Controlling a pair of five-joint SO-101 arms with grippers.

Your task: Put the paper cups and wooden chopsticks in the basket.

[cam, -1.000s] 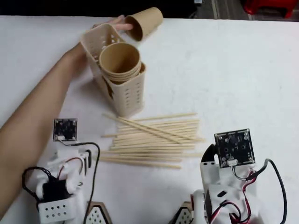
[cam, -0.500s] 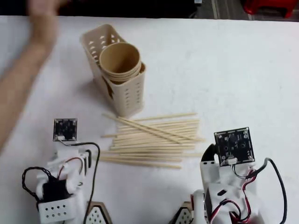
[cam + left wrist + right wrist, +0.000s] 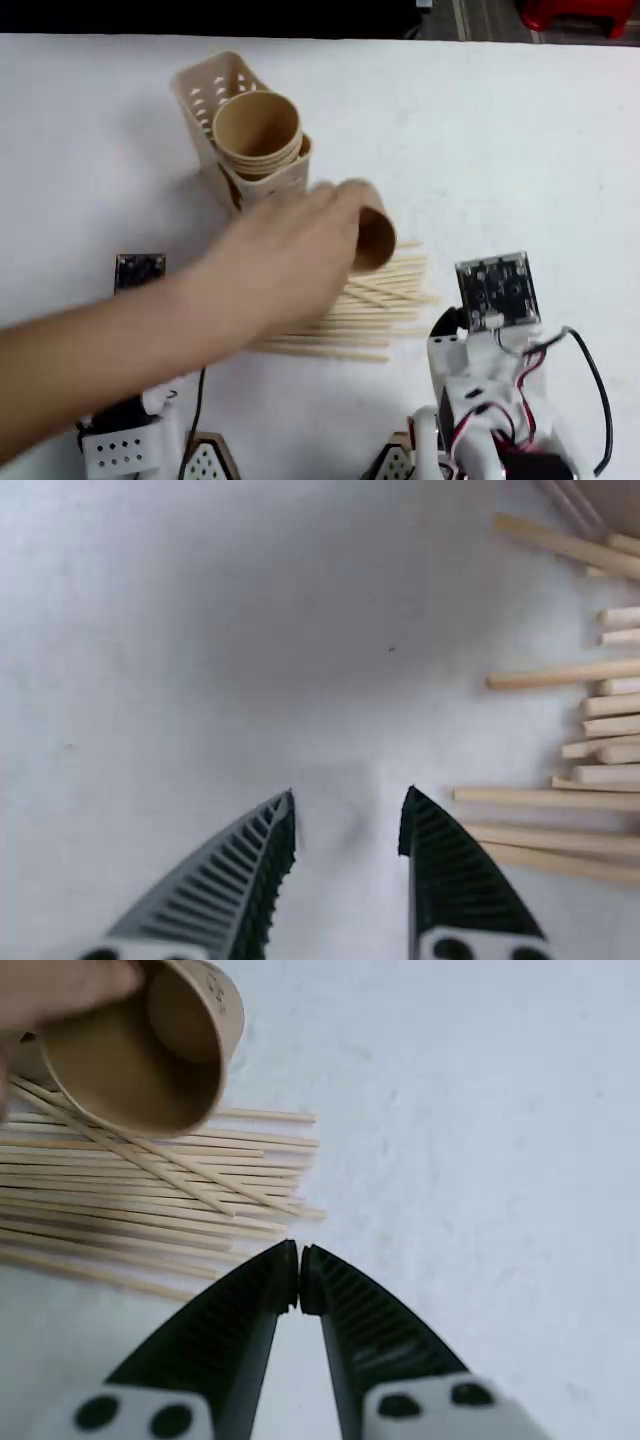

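A beige slotted basket [image 3: 262, 190] stands upright at the back left with a stack of paper cups [image 3: 257, 125] in it. A person's hand [image 3: 290, 260] holds another paper cup [image 3: 373, 236] on its side just above the pile of wooden chopsticks [image 3: 375, 300]. My right gripper [image 3: 298, 1260] is shut and holds nothing, near the pile's right end, with the cup [image 3: 150, 1050] and chopsticks [image 3: 150, 1195] ahead of it. My left gripper [image 3: 349, 805] is open over bare table, and the chopstick ends [image 3: 590, 730] lie beside it.
The person's forearm [image 3: 100, 350] crosses the front left and covers most of the left arm. The right arm's base [image 3: 490, 420] sits at the front right. White table [image 3: 520, 150] stretches to the right of the basket.
The hand, which had pulled away to the far left, has come back across the left arm with a paper cup, now over the chopsticks. The right arm's wrist shifted slightly.
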